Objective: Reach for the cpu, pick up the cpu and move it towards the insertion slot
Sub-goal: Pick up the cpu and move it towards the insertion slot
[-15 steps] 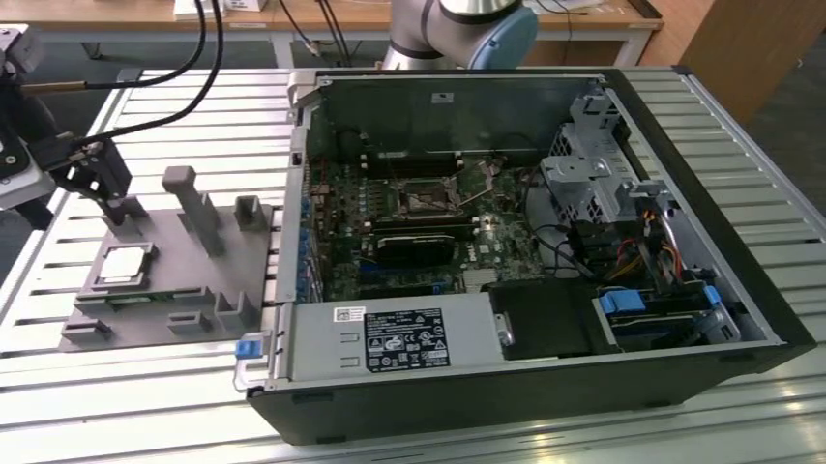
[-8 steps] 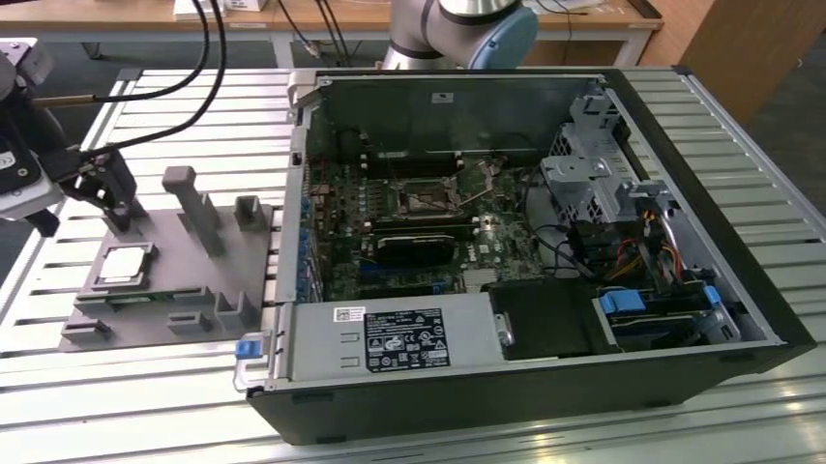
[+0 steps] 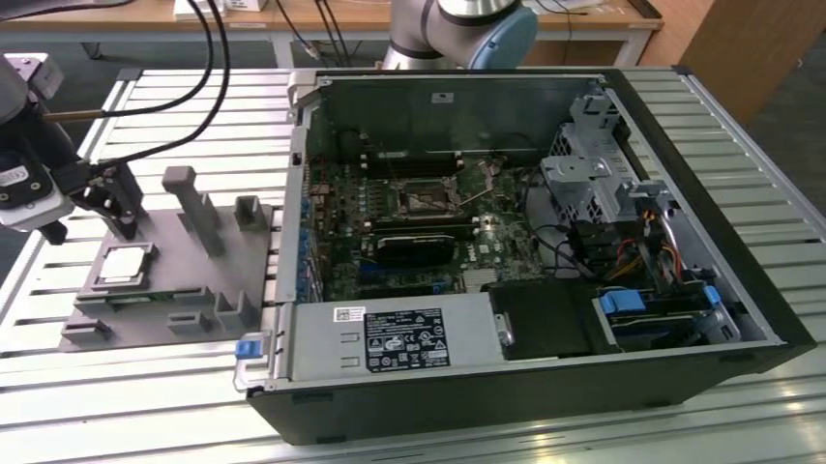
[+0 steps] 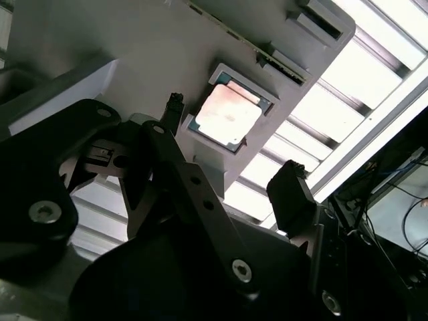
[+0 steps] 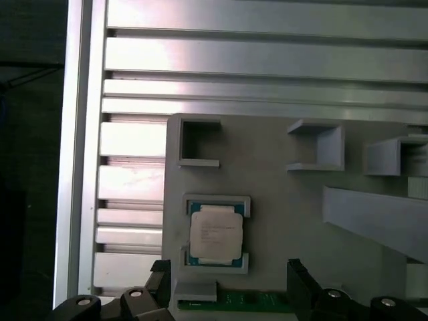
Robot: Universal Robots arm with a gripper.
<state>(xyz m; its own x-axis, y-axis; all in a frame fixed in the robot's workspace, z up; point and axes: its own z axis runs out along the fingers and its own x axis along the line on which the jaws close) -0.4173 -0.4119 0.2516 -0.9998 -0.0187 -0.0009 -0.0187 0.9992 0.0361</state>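
Note:
The cpu [image 3: 123, 263] is a small silvery square chip lying flat in a recess of the grey fixture plate [image 3: 193, 280], at the exterior view's left. My gripper [image 3: 88, 217] hovers just above and behind it, open and holding nothing. In both wrist views the cpu [image 4: 227, 115] [image 5: 215, 231] lies between and beyond the two black fingers [image 5: 160, 279], which stand apart from it with the gripper [image 5: 229, 275] open. The insertion slot [image 3: 427, 198] is the dark square socket with a metal frame on the green motherboard inside the open case.
Upright grey blocks [image 3: 193, 208] rise from the fixture plate beside the gripper. The case wall [image 3: 300, 193] stands between fixture and motherboard. A black card [image 3: 413, 246] sits below the socket. Cables [image 3: 213, 68] hang over the slatted aluminium table [image 3: 155, 106].

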